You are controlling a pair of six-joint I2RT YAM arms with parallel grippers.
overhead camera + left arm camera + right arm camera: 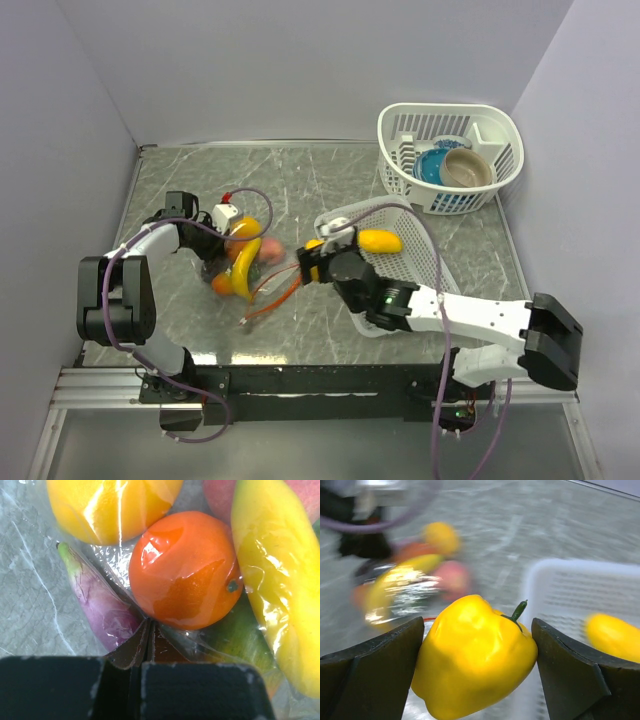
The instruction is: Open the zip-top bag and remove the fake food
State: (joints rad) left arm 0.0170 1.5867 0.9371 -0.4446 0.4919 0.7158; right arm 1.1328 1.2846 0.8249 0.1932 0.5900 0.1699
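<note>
Setting: a grey tabletop [330,180] with pale marble-like veins, closed in by plain pale walls at 9, 12 and 3 o'clock; both arm bases sit at 6 o'clock.
Zip-top bag: the clear zip-top bag [245,262] lies at about 9 o'clock from the tabletop's middle. Its red-orange zip strip [272,297] trails toward 4 o'clock and looks parted.
Left fingers: the left fingers [127,652] are pressed together on a fold of the bag's film at the end away from the strip, probably to anchor the bag while items come out.
Fake food in the bag: an orange [182,570], a purple eggplant [100,602] and a long yellow fruit [275,580] press against the film, with more yellow and pink pieces behind them.
Right fingers: the right fingers [375,670] pinch a yellow pepper [475,665] from both sides, between the bag and a basket.
Mesh basket: a white mesh basket [372,207] at 3 o'clock from the pepper holds one yellow piece [380,241], so it is likely the drop-off spot.
Far basket: at 1 o'clock a second white basket [500,120] holds a blue bowl [432,165] and a tan bowl [468,168].
Progress: judged partway, since several pieces remain bagged.
</note>
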